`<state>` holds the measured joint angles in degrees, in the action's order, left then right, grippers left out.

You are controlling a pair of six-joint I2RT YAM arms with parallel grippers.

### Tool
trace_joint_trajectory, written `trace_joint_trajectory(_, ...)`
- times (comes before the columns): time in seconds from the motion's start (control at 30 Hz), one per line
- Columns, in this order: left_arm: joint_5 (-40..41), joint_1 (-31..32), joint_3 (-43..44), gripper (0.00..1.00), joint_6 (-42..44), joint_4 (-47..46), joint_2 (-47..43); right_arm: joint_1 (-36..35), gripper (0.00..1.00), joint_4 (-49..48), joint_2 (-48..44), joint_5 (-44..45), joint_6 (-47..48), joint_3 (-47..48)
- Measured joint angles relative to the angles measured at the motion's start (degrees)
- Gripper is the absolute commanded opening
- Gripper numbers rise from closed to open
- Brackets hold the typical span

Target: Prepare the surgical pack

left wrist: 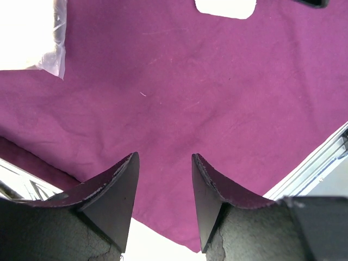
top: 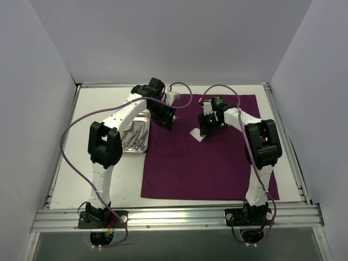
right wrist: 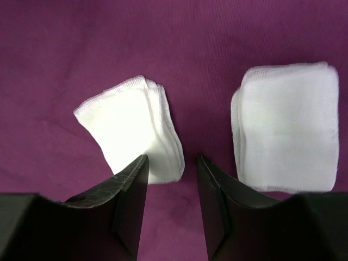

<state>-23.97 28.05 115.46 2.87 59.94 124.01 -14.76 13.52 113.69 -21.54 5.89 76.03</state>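
Observation:
The dark purple cloth [top: 212, 163] lies spread flat on the white table. Two white gauze pads rest on it in the right wrist view, one on the left [right wrist: 128, 130] and one on the right [right wrist: 285, 128]. My right gripper [right wrist: 171, 163] hovers low over them, open, its left finger above the left pad's lower edge and that pad's lower right corner in the gap. One pad [top: 197, 134] shows beside that gripper [top: 209, 126] from above. My left gripper [left wrist: 163, 160] is open and empty over the cloth's upper left part [top: 163, 117]. The steel tray [top: 142, 151] with thin metal instruments [top: 135, 135] sits left of the cloth.
A clear plastic wrapper [left wrist: 54, 46] lies at the cloth's far left corner, also visible from above as a white piece [top: 173, 97]. An aluminium frame rail [top: 174, 217] runs along the near edge, and white walls close in the table.

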Motion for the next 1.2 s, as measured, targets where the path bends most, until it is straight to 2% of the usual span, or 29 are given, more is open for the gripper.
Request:
trace_joint_trajectory(0.37,0.7,0.0,0.1,0.53,-0.3,0.0,0.0,-0.7,0.36,1.3,3.4,0.0,0.7,4.8)
trace_joint_trajectory(0.6,2.9,0.0,1.4,0.53,0.2,0.2,0.5,-3.4,0.33,0.4,3.2,0.7,1.4,4.0)
trace_joint_trajectory(0.77,4.1,0.0,2.1,0.53,0.6,0.2,0.6,-3.5,0.20,-1.3,2.6,1.2,1.6,2.6)
trace_joint_trajectory(0.9,4.3,0.0,2.1,0.53,0.6,0.3,0.7,-3.6,0.13,-1.2,2.6,0.7,1.5,2.6)
trace_joint_trajectory(1.0,4.3,0.0,2.7,0.53,0.6,0.3,0.7,-3.7,0.00,-1.1,2.6,0.0,1.6,2.6)
trace_joint_trajectory(1.2,4.5,0.0,3.8,0.53,0.8,0.5,0.9,-3.9,0.00,0.6,1.4,0.1,1.7,2.6)
